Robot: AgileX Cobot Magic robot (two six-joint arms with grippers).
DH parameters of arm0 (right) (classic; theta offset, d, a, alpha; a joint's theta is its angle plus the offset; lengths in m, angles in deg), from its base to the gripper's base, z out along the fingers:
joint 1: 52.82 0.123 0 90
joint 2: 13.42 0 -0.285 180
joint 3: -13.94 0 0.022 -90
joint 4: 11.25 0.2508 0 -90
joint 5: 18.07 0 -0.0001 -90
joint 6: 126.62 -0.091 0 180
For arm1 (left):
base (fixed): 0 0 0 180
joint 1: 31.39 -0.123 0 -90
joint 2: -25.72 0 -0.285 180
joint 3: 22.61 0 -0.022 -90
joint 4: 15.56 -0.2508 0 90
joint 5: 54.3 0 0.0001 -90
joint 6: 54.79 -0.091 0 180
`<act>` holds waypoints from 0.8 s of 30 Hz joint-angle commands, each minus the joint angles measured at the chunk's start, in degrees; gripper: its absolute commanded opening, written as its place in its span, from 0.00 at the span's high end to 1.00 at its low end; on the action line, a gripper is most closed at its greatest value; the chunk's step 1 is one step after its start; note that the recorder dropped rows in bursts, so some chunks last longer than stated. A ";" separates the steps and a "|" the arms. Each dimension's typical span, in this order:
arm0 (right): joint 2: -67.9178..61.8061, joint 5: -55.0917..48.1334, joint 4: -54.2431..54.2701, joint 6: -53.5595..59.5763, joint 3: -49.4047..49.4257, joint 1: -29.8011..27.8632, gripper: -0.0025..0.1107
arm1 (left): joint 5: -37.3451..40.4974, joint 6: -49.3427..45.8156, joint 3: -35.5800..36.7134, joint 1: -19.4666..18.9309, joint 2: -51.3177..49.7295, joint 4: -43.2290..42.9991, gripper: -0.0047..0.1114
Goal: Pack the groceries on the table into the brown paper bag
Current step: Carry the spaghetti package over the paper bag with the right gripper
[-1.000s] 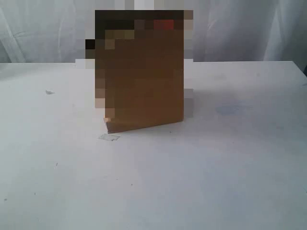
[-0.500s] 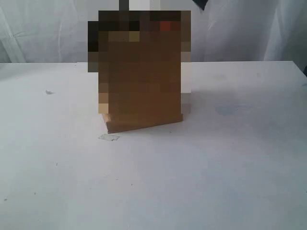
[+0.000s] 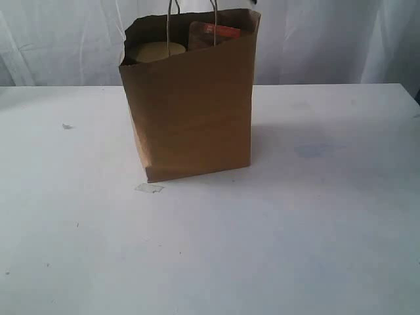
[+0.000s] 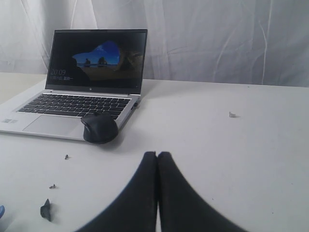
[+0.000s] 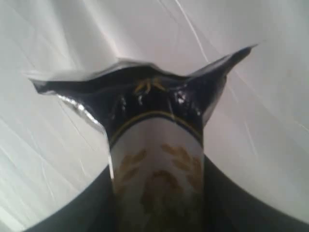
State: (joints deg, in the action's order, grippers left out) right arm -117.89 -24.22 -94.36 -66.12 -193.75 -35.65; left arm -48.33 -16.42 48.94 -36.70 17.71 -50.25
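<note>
I seem to work at a lab test station. A white counter (image 3: pixel 315 230) is backed by draped white sheeting (image 3: pixel 328 39). An open laptop (image 4: pixel 82 82) sits on it, a black mouse (image 4: pixel 99 128) just beside the laptop.

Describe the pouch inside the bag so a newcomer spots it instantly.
Find the tall brown paper bag standing on the white table. In its open mouth, exterior view's right, a brown pouch pokes up. Its orange strip sets it apart from the round pale-yellow lid beside it.
</note>
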 commanded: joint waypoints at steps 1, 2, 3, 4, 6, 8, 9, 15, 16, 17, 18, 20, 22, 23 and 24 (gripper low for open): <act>1.16 5.65 -1.29 -0.70 -2.00 -0.22 0.98 | -0.41 -0.06 0.27 0.33 0.22 -0.31 0.96; 1.16 6.49 -1.29 -0.70 -2.00 -0.22 0.98 | -0.41 -0.06 0.27 0.33 0.22 -0.31 0.96; 1.16 7.11 -1.29 -0.04 -2.00 -0.08 0.98 | -0.41 -0.06 0.27 0.33 0.22 -0.31 0.96; 1.16 7.29 -1.29 0.63 -2.00 0.07 0.98 | -0.41 -0.06 0.27 0.33 0.22 -0.31 0.96; 1.16 8.22 -1.29 3.94 -2.00 0.45 0.98 | -0.41 -0.06 0.27 0.33 0.22 -0.31 0.96; 1.16 9.79 -1.29 7.61 -2.00 0.75 0.98 | -0.41 -0.06 0.27 0.33 0.22 -0.31 0.96; 1.16 10.79 -0.95 9.89 -2.00 1.11 0.98 | -0.41 -0.06 0.27 0.33 0.22 -0.31 0.96; -0.06 22.53 17.67 33.75 -3.00 1.10 0.98 | -0.41 -0.06 0.27 0.33 0.22 -0.31 0.96; -0.50 25.75 25.64 39.11 -3.13 1.10 0.98 | -0.41 -0.06 0.27 0.33 0.22 -0.31 0.96; -1.19 29.80 33.57 45.72 -3.13 1.10 0.98 | -0.41 -0.06 0.27 0.33 0.22 -0.31 0.96; -1.55 31.46 40.37 51.53 -2.98 1.10 0.98 | -0.41 -0.06 0.27 0.33 0.22 -0.31 0.96; -2.22 33.86 48.28 59.59 -2.98 1.65 0.98 | -0.41 -0.06 0.27 0.33 0.22 -0.31 0.96; -2.56 37.21 50.17 64.10 -2.98 1.65 0.98 | -0.41 -0.06 0.27 0.33 0.22 -0.31 0.96; -2.56 38.81 49.74 65.39 -2.98 1.65 0.98 | -0.41 -0.06 0.27 0.33 0.22 -0.31 0.96; -2.72 40.79 48.43 65.41 -2.98 1.80 0.98 | -0.41 -0.06 0.27 0.33 0.22 -0.31 0.96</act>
State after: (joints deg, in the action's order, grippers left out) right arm -121.48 9.46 -49.54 -5.95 -195.46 -33.89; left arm -48.33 -16.42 48.94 -36.70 17.71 -50.25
